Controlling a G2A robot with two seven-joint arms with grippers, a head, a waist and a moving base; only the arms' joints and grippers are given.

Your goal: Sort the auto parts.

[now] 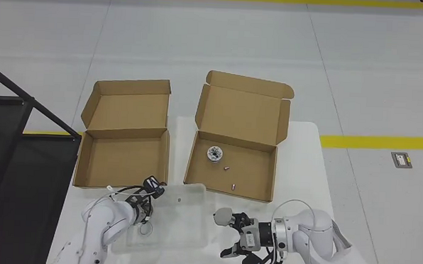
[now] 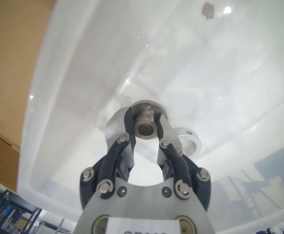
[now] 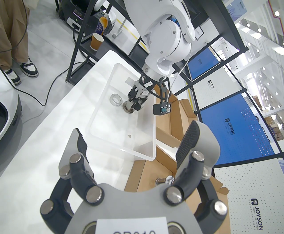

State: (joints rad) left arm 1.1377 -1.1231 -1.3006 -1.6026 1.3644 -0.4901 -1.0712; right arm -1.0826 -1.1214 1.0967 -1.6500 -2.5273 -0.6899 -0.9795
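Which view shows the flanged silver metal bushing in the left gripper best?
Left wrist view: the flanged silver metal bushing sits close up, the left gripper with its fingers shut on the hub. The right wrist view shows the bushing small and distant; in the top view the arm covers it.

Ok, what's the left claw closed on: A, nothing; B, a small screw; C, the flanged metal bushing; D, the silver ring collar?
C: the left claw grips the hub of the flanged metal bushing from both sides, while the silver ring collar lies free beside it in the clear bin.
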